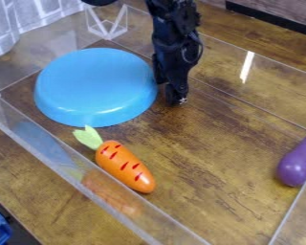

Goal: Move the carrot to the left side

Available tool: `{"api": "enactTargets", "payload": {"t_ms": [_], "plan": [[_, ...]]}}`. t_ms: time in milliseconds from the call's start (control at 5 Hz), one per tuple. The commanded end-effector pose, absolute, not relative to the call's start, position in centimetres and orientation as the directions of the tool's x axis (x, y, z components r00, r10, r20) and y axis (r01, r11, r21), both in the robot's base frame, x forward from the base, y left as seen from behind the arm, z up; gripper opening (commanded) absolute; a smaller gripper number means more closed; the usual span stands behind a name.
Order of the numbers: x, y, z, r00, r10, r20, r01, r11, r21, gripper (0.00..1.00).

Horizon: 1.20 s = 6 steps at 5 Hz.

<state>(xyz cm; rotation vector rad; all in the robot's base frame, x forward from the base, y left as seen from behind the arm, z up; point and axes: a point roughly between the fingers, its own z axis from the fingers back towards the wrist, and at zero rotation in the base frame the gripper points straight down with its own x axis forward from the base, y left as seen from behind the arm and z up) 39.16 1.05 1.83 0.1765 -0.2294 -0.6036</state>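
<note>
The carrot (123, 165) is orange with red dashes and a yellow-green leafy tip. It lies on the wooden table at the lower middle, tip pointing up-left toward the blue plate (79, 91). My black gripper (176, 95) hangs upright at the plate's right rim, well above and behind the carrot. Its fingers look close together with nothing between them. It is not touching the carrot.
A purple eggplant-like toy (297, 160) lies at the right edge. Clear plastic walls (41, 144) border the table on the left and front. A white wire-frame object (104, 19) stands at the back.
</note>
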Motion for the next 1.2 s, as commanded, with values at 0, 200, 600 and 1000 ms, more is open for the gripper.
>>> {"api": "enactTargets", "payload": {"t_ms": [0,200,600,1000], "plan": [[37.58,-0.15,0.45,0.804,-0.582,0.122,0.555,0.808,0.198,0.0],[37.64,-0.26,0.46,0.81,-0.573,0.129,0.545,0.815,0.198,0.0],[37.72,-0.48,0.44,0.82,-0.555,0.142,0.526,0.827,0.199,0.0],[37.82,-0.72,0.56,0.828,-0.539,0.154,0.508,0.838,0.2,0.0]]}}
